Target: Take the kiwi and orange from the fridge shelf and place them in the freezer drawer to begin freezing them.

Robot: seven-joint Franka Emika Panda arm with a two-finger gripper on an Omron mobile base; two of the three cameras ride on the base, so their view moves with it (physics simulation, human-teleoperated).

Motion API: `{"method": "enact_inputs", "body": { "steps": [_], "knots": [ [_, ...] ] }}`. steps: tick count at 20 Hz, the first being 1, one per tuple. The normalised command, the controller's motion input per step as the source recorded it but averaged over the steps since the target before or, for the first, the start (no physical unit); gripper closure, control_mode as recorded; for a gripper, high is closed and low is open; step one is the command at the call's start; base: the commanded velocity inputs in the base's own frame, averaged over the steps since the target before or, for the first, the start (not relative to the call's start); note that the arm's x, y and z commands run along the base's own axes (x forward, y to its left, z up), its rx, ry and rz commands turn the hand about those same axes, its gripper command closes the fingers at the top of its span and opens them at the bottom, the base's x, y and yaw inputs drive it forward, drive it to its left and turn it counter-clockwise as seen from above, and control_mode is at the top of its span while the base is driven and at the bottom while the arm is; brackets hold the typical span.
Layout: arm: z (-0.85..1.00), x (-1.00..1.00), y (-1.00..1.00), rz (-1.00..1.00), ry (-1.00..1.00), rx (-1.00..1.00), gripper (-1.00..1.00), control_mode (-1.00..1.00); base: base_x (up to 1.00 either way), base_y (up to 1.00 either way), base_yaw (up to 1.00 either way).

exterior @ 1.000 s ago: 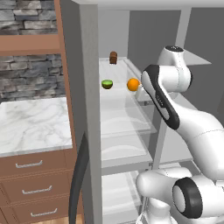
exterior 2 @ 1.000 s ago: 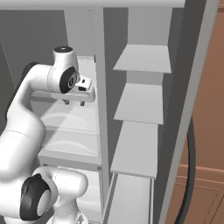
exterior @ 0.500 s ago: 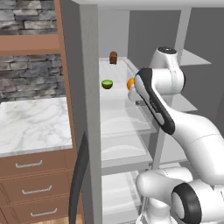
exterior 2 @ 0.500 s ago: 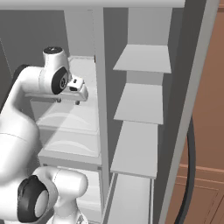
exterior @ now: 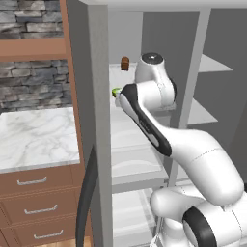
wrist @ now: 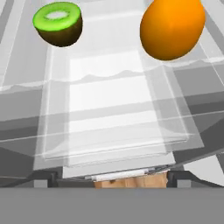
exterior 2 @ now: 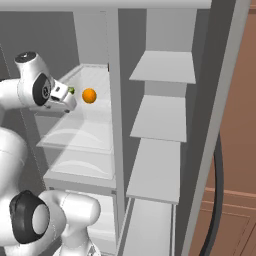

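Note:
The kiwi [wrist: 58, 24], a halved fruit with its green cut face up, lies at the upper left of the hand view. The orange [wrist: 172, 28] lies at the upper right. Both rest on the translucent fridge shelf [wrist: 113, 113]. My gripper [wrist: 111, 180] is open, its fingertips wide apart at the bottom edge, short of both fruits, with nothing between them. In the right base view the gripper [exterior 2: 70, 103] hovers just left of the orange [exterior 2: 89, 95], with the kiwi [exterior 2: 71, 90] a sliver behind it. In the left base view the arm hides the orange and the kiwi [exterior: 116, 91] peeks out. I cannot make out the freezer drawer.
A small brown upright cylinder [exterior: 124, 63] stands at the back of the same shelf. More translucent shelves [exterior 2: 82, 167] stack below. The fridge's grey side wall [exterior: 99, 125] and centre post [exterior 2: 115, 115] hem in the shelf. Door shelves [exterior 2: 160, 110] are on the right.
The arm has swung left, moving the hand along the fruit shelf toward the kiwi. In the left base view it now covers the orange. The fruits have not moved.

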Motion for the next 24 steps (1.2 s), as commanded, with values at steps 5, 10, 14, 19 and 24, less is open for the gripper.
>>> {"method": "enact_inputs", "body": {
  "steps": [5, 10, 14, 19, 24],
  "knots": [
    [0.25, 0.7, 0.14, -0.07, -0.04, 0.0, -1.0, -1.0, 0.0, 0.0, 0.0],
    [0.07, 0.51, 0.0, 0.0, 0.07, 0.0, -1.0, -1.0, 0.0, 0.0, 0.0],
    [0.0, 0.04, -0.13, 0.01, 0.04, 0.0, -1.0, -1.0, 0.0, 0.0, 0.0],
    [0.0, -0.05, -0.55, 0.01, 0.0, 0.03, -1.0, -1.0, 0.0, 0.0, 0.0],
    [0.0, -0.04, -0.45, 0.0, 0.0, 0.03, -1.0, -1.0, 0.0, 0.0, 0.0]
  ]
}}
